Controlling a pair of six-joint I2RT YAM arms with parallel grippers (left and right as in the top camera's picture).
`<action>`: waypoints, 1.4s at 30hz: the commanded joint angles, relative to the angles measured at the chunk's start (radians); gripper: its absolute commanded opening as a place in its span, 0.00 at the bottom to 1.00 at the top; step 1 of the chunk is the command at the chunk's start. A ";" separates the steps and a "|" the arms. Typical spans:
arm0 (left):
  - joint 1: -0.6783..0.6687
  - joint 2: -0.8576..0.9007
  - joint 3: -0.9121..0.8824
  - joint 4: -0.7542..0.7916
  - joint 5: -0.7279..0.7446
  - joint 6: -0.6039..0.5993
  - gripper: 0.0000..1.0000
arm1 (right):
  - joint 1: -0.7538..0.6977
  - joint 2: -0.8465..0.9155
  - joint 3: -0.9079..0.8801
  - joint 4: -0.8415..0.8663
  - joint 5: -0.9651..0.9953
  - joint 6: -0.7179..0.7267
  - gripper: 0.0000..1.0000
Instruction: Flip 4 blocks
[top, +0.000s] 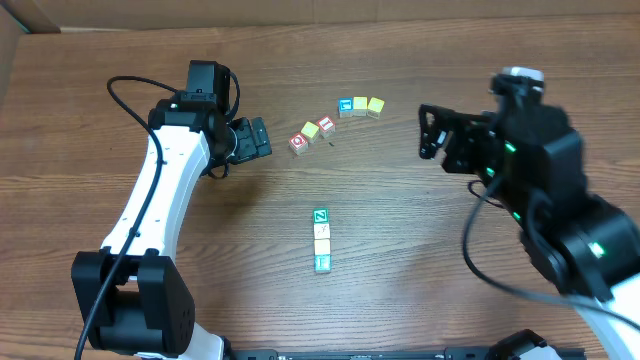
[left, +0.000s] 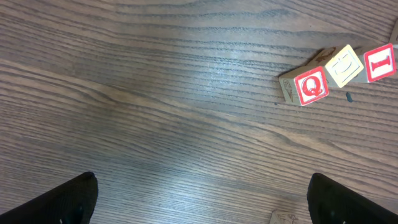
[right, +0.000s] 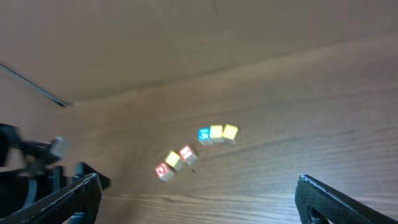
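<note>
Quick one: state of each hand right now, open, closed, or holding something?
Left hand: open, holding nothing.
Right hand: open, holding nothing.

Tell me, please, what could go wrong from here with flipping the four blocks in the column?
1. The Z block, cream block, yellow block and teal block sit close together in one column; wide-open jaws closing on one could well knock its neighbours.
2. The red Q cube and its row lie nearer the left arm, so a wrong cube might get picked.
</note>
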 joint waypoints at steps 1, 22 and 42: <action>0.005 -0.004 0.005 0.002 -0.017 0.010 1.00 | -0.003 -0.085 0.008 0.002 0.007 -0.006 1.00; 0.005 -0.004 0.005 0.002 -0.017 0.010 1.00 | -0.344 -0.595 -0.097 -0.054 0.074 -0.007 1.00; 0.005 -0.004 0.005 0.002 -0.017 0.010 1.00 | -0.410 -1.062 -1.036 0.967 -0.071 -0.123 1.00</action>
